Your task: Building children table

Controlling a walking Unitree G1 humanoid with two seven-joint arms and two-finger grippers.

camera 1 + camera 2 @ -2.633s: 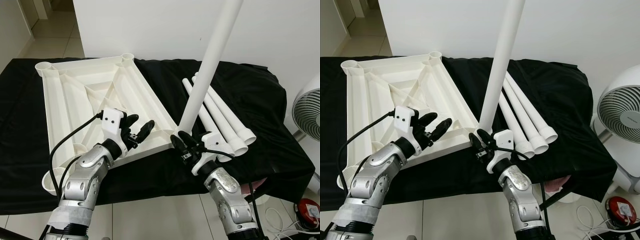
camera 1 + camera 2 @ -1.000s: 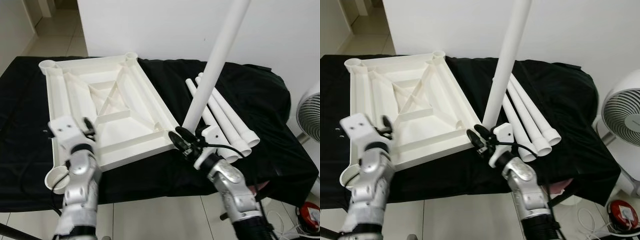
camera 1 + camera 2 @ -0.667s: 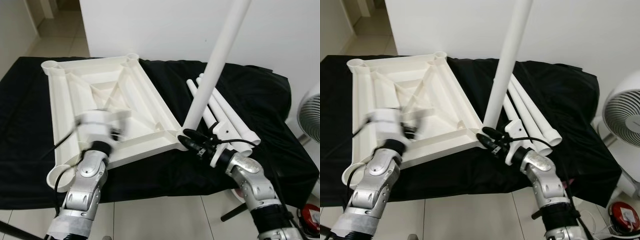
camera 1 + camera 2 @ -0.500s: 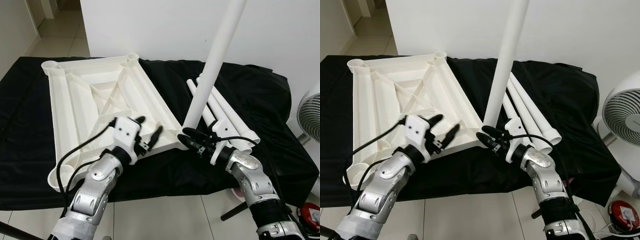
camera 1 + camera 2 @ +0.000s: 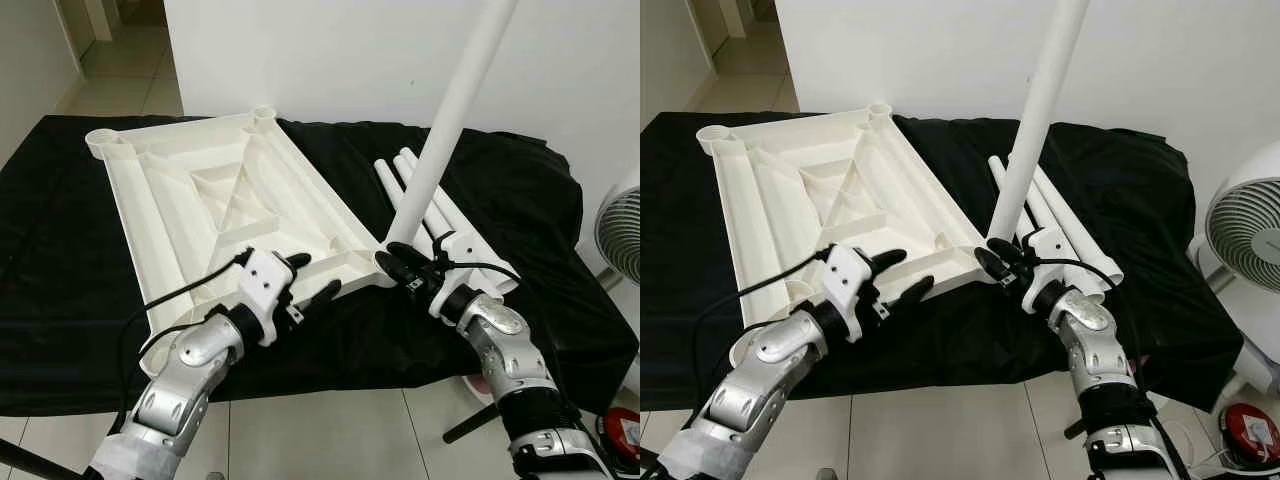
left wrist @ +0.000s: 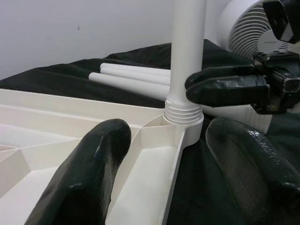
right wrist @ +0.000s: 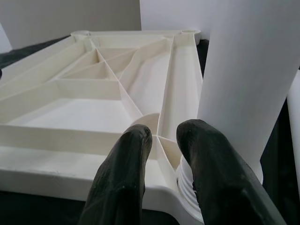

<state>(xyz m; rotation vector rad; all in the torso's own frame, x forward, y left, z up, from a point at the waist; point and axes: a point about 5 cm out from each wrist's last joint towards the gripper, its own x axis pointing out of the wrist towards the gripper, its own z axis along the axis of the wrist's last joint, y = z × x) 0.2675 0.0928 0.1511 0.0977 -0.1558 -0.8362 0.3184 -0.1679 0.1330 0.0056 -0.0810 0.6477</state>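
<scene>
A white tabletop (image 5: 190, 210) lies upside down on the black cloth. One white leg (image 5: 445, 120) stands in its near right corner socket (image 6: 183, 125) and leans up to the right. My right gripper (image 5: 398, 258) is at the leg's base with its fingers (image 7: 126, 178) close together beside the leg and nothing between them. My left gripper (image 5: 310, 278) is open just off the tabletop's near edge and faces that socket, its fingers (image 6: 93, 159) spread wide. Three loose legs (image 5: 1065, 235) lie on the cloth behind the standing one.
A white fan (image 5: 1240, 230) stands on the floor at the right, with a red object (image 5: 1240, 418) below it. The black cloth (image 5: 60, 260) drapes over the near edge. A white wall (image 5: 330, 50) rises behind.
My left arm swung wide, then came back to the tabletop's near edge with its fingers open. My right gripper stayed at the leg's base. The camera has shifted a little.
</scene>
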